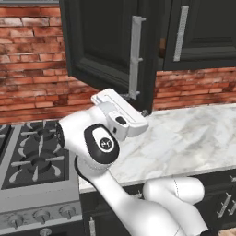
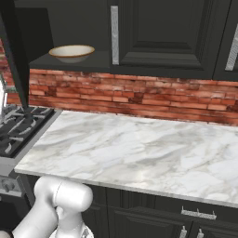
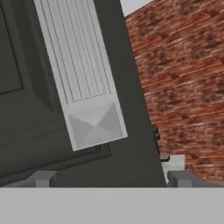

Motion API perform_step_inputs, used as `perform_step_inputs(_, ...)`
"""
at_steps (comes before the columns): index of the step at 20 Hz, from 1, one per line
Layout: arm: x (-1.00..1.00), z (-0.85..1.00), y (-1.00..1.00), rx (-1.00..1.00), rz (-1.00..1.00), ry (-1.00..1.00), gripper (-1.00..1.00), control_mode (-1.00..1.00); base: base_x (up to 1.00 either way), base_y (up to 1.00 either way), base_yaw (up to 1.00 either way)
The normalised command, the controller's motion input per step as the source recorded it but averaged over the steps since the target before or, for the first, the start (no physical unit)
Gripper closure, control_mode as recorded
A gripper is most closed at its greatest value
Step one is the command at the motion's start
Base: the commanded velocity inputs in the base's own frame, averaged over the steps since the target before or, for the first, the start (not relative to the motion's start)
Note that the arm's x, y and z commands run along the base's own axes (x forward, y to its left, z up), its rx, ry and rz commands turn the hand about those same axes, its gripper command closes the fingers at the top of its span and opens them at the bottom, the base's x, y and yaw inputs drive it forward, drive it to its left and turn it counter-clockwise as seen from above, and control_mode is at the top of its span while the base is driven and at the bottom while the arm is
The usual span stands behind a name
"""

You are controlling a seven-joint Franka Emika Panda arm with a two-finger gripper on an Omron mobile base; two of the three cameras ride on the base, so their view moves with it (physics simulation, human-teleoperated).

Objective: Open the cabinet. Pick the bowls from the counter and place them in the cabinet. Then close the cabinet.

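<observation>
Pincer (image 3: 107, 178) tips are spread wide, one on each side of the open cabinet door's (image 1: 99, 41) edge. Its silver handle (image 3: 81, 74) sits just ahead, long way up. The cream bowl (image 2: 71, 52) rests inside the cabinet.

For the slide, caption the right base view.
Cream bowl on the cabinet shelf behind an open door, above the marble counter.

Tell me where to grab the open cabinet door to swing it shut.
Grip the silver bar handle near its lower end, coming straight at the door's front face with the fingers either side of the bar. It stands off the panel on short posts, and the open hand already faces it.
</observation>
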Motion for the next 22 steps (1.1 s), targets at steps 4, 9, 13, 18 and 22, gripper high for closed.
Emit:
perform_step_inputs(4, 0.65, 0.00, -0.34, 0.00, -0.07, -0.09, -1.00, -1.00, 0.00, 0.00, 0.00)
perform_step_inputs(9, 0.97, 0.00, -0.45, 0.00, -0.05, -0.03, -1.00, -1.00, 0.00, 0.00, 0.00)
perform_step_inputs(13, 0.92, 0.00, -0.79, 0.02, -0.02, 0.00, -1.00, -1.00, 0.00, 0.00, 0.00)
perform_step_inputs(18, 0.69, 0.00, -1.00, 0.06, -0.03, -0.02, -1.00, -1.00, 0.00, 0.00, 0.00)
perform_step_inputs(22, 0.62, 0.00, -1.00, 0.10, 0.00, -0.02, -1.00, -1.00, 0.00, 0.00, 0.00)
